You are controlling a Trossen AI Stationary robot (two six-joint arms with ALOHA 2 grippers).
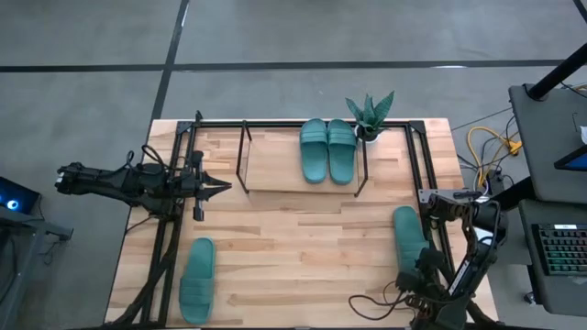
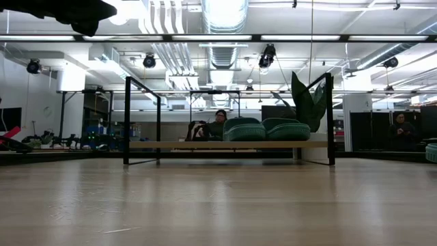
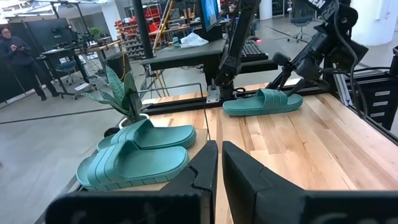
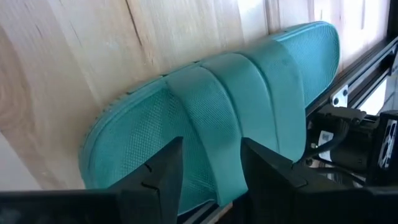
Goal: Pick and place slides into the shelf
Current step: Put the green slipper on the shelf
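Two teal slides (image 1: 327, 150) lie side by side, soles down, on the right part of the shelf's wood board (image 1: 275, 165); the low view shows these slides (image 2: 263, 129) on the shelf (image 2: 205, 144). A third slide (image 1: 197, 280) lies on the table near its near-left corner. The fourth slide (image 1: 409, 236) lies by the right edge, under my right gripper (image 4: 211, 171). That gripper is open and comes from above, one finger over the footbed and the other over the wide strap (image 4: 217, 118). My left gripper (image 1: 218, 186) is shut and hovers left of the shelf, pointing right. My right gripper stands at one edge of the fourth slide's strap (image 4: 214, 146), its fingers spaced more along the sandal's length than across it, pointing down. The slide lies flat on the table. Whether the fingers (image 4: 163, 168) touch the strap, I cannot tell.
A spiky potted plant (image 1: 370, 117) stands at the shelf's far-right corner. Black frame rails (image 1: 429, 170) run along the table's sides and far edge. Open wood lies between the shelf and the near edge (image 1: 303, 247). People show in the room beyond the table.
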